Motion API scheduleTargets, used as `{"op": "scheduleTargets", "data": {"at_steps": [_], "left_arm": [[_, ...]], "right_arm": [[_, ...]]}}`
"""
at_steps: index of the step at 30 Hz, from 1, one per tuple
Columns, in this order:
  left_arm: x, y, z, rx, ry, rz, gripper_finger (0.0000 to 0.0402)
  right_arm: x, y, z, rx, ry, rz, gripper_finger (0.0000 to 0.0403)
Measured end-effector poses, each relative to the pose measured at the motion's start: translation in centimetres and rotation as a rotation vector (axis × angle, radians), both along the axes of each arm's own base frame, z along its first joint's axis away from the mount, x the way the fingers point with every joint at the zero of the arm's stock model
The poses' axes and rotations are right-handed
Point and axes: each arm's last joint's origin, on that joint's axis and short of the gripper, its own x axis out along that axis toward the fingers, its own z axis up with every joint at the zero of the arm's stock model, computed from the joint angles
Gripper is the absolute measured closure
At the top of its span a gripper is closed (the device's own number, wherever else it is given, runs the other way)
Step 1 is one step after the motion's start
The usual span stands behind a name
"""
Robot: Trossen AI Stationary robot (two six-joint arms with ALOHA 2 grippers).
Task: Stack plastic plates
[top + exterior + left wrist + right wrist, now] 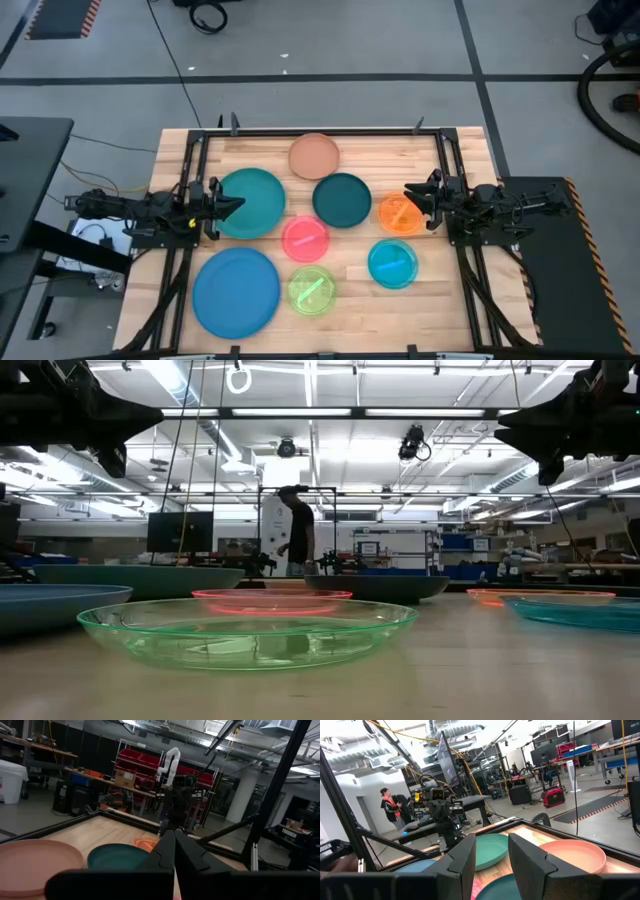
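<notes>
Eight round plates lie flat and apart on the wooden table. In the high view they are salmon (314,155), large teal (250,203), dark teal (342,199), orange (400,214), pink (305,238), cyan (392,263), green (311,290) and large blue (236,291). My left gripper (237,205) hangs shut (174,852) above the teal plate's left part. My right gripper (410,192) hangs open (492,860) above the orange plate's far right rim. The low view shows both arms well above the plates, with the green plate (250,630) nearest the camera.
A black frame (320,131) runs along the table's far edge and down both sides. Bare wood shows at the far corners and near the cyan plate. A person (298,532) stands in the room beyond the table; another (390,805) shows in the right wrist view.
</notes>
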Motion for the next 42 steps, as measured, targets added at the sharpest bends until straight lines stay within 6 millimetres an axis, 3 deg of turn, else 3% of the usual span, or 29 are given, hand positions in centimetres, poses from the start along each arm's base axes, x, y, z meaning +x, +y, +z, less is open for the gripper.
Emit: {"op": "scheduleTargets", "data": {"at_steps": [26,32,42], "left_arm": [[0.0,0.0,0.0,-0.003,-0.001,0.0,0.0395],[0.0,0.0,0.1,-0.127,-0.037,-0.022,0.0395],[-0.3,0.2,1.1,-0.056,-0.121,0.024,0.0395]], "right_arm": [[0.0,0.0,0.0,0.0,0.0,0.0,0.0278],[0.0,0.0,0.0,0.0,0.0,0.0,0.0278],[-0.1,0.0,0.5,-0.01,-0.053,-0.005,0.0278]]}}
